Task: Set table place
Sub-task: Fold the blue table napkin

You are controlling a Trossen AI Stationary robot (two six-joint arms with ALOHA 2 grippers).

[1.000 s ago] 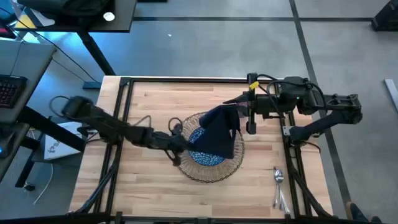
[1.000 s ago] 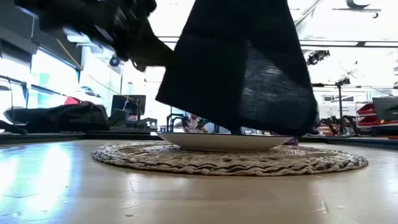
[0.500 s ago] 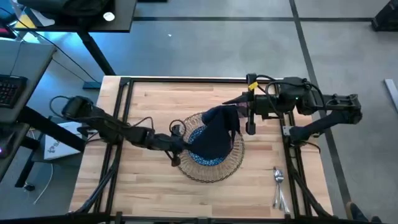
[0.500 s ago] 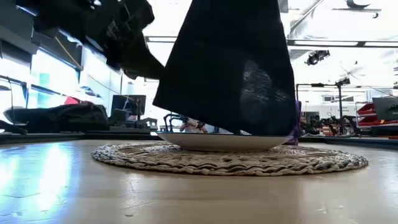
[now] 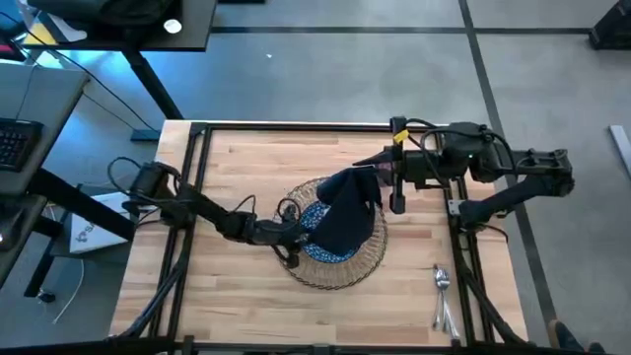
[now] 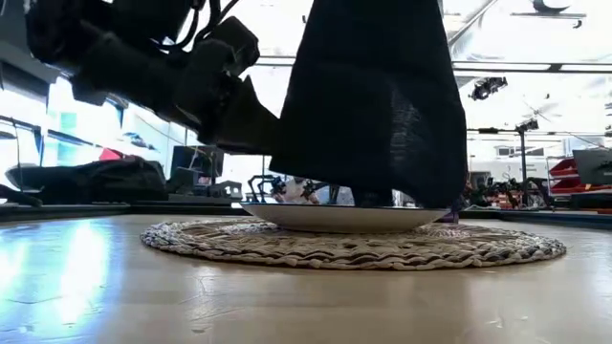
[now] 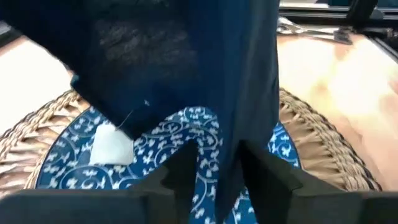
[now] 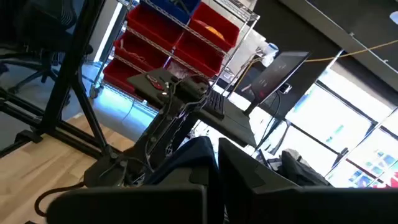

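the right gripper (image 5: pixel 378 175) is up above the far right part of the woven mat (image 5: pixel 367 258), its fingers closed on the top corner of the dark navy napkin (image 5: pixel 347 212), which hangs down from it in a loose drape. the cloth's lower edge reaches the blue-and-white patterned plate (image 5: pixel 317 247) that sits in the middle of the mat, and in the low view the hem looks to be touching the plate rim, though that contact is hard to confirm. the mat lies about midway along the surface (image 5: pixel 246 158), somewhat nearer the front edge than the far one. the left gripper (image 5: pixel 296 235) is low at the left side of the mat, at the napkin's lower left edge; in the left wrist view its two fingers (image 7: pixel 183 171) stand a little apart with a fold of the cloth hanging between them, so they are partly open around the fabric rather than pinching it. a small white tag (image 7: pixel 112 146) shows on the napkin just over the plate. the silver cutlery (image 5: pixel 441 296) lies near the front right corner of the surface, well apart from the mat.
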